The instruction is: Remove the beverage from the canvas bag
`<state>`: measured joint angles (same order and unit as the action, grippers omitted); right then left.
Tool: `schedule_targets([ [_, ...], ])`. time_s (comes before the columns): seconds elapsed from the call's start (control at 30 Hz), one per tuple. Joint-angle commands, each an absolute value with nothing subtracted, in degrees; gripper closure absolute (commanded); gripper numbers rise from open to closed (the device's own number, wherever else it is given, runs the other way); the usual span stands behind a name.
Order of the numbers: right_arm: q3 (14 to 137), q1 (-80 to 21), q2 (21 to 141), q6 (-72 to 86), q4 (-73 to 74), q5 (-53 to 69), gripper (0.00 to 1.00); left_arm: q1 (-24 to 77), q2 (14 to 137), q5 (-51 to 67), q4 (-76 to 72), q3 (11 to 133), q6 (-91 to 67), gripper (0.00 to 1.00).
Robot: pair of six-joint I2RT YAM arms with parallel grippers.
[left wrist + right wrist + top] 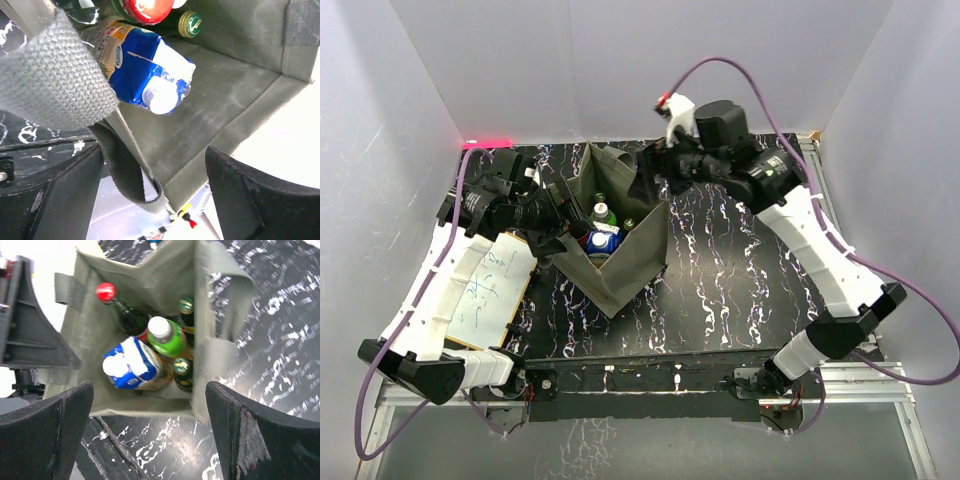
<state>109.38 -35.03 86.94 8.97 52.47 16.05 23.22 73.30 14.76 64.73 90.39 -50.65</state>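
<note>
The left tool (154, 152) was released, jaws spread astride the bag's (225, 95) rim, probably to steady its soft wall. Its arm reached in at rim height, with a strap (55, 80) close at the tool's left. Just ahead, inside the bag, the blue bottle (145, 70) leaned among others. The right tool (149, 387), also released, pointed more sideways than down from an arched arm with the bottles (162, 335) directly beneath, probably lining up a pick.

Bag (92, 350) olive-grey; blue bottle (132, 371) white-capped; green bottle (170, 340) white-capped; dark bottle (131, 320) red-capped; worktop (270, 350) black, white-marbled.
</note>
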Motion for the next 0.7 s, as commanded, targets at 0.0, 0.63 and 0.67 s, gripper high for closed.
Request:
schedule_targets([
  [0.0,115.87,-42.61,90.94,1.30,50.36,13.43,0.02,22.85,73.09,13.41,70.90,92.04,-42.50,0.22],
  [0.63,116.37,-55.42,99.67,-12.41,55.73,4.92,0.01,22.85,70.04,13.93,71.27,86.59,-39.76,0.80],
  [0.67,116.06,-55.79,99.67,-12.74,55.72,4.44,0.01,22.86,70.25,14.32,71.20,86.59,-39.50,0.81],
])
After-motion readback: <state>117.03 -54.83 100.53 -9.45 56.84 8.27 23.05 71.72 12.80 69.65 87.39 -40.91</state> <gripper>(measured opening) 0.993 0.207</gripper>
